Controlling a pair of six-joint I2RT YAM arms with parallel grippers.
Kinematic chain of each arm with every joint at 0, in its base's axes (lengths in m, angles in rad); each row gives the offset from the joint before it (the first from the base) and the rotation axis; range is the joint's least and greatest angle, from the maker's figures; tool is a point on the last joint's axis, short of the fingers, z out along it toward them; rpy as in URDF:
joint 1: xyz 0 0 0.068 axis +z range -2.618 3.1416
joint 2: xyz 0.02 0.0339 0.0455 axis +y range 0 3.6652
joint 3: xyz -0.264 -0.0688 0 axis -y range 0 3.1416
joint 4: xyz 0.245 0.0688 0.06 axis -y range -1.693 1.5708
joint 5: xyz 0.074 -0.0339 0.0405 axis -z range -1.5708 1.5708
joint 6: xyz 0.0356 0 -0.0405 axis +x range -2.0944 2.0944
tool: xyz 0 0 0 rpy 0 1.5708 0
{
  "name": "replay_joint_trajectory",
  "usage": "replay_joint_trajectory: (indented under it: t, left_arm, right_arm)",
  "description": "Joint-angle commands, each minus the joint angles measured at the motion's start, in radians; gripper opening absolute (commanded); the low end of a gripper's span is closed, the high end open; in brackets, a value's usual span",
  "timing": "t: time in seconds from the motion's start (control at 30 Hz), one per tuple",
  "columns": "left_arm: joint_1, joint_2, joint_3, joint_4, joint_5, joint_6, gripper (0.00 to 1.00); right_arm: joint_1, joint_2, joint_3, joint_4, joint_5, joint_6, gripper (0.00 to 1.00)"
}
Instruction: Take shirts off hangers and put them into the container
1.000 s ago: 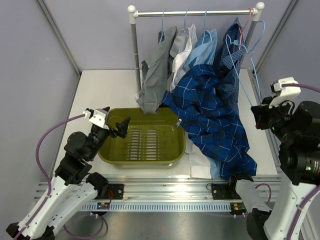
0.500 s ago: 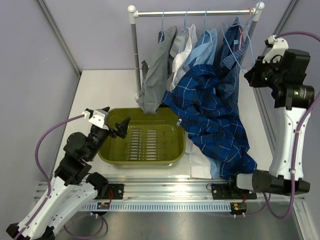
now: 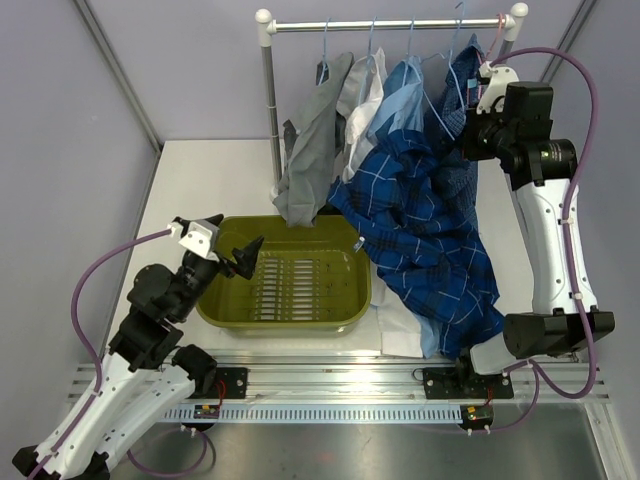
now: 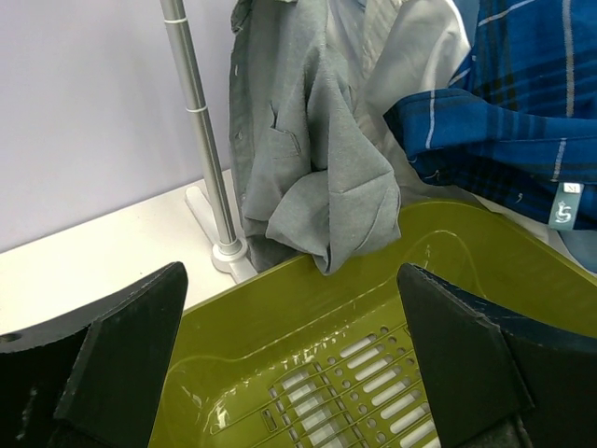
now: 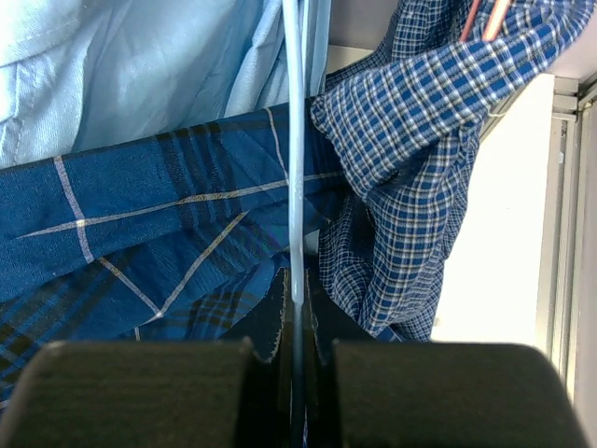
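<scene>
Right gripper [image 5: 297, 322] was up at the far right, just below the rail [image 3: 390, 26]. Its jaws were clamped on the wire of a light-blue hanger [image 5: 297, 168]. Wire ran down in front of the windowpane-check shirt [image 3: 425, 225], with the navy small-check shirt [image 5: 420, 140] just right of it. Windowpane-check shirt spilled from the rail down across the table [image 3: 200, 170], right of the container [image 3: 215, 308], one fold over its far right corner. Grey shirt [image 4: 317, 168], white shirt [image 3: 362, 92] and light-blue shirt [image 3: 402, 95] hung on the rail, grey hem touching the container's far rim. Left gripper [image 3: 232, 240] hovered over the container's left end, jaws wide apart.
</scene>
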Motion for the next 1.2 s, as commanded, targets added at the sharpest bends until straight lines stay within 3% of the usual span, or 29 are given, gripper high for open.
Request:
replay_joint_trajectory:
  t: [0.0, 0.1, 0.43, 0.57, 0.6, 0.73, 0.87, 0.97, 1.17]
  left_arm:
    - [0.002, 0.016, 0.005, 0.021, 0.048, 0.013, 0.99]
    - [0.002, 0.030, 0.012, 0.012, 0.063, 0.013, 0.99]
    - [0.002, 0.060, 0.021, -0.003, 0.128, 0.014, 0.99]
    - [0.002, 0.071, 0.026, -0.008, 0.142, 0.016, 0.99]
    - [0.002, 0.073, 0.024, -0.008, 0.142, 0.014, 0.99]
    - [0.002, 0.079, 0.023, -0.006, 0.175, 0.016, 0.99]
    - [0.002, 0.088, 0.024, -0.009, 0.220, 0.022, 0.99]
    - [0.002, 0.093, 0.024, -0.008, 0.238, 0.027, 0.99]
    - [0.002, 0.106, 0.024, -0.014, 0.266, 0.036, 0.99]
  right_arm:
    - [0.000, -0.030, -0.016, 0.056, 0.031, 0.013, 0.00]
    - [0.000, -0.051, -0.051, 0.050, 0.000, -0.005, 0.00]
    - [-0.002, -0.273, -0.233, 0.053, -0.043, -0.128, 0.37]
    - [-0.015, -0.356, -0.280, 0.043, -0.054, -0.171, 0.67]
    - [-0.019, -0.390, -0.292, 0.041, -0.078, -0.180, 0.79]
    - [-0.023, -0.482, -0.382, -0.052, -0.282, -0.326, 0.97]
    - [-0.022, -0.567, -0.491, -0.235, -0.671, -0.609, 0.99]
    - [-0.022, -0.603, -0.582, -0.373, -0.804, -0.855, 0.99]
    - [-0.022, -0.565, -0.692, -0.301, -0.752, -0.880, 0.99]
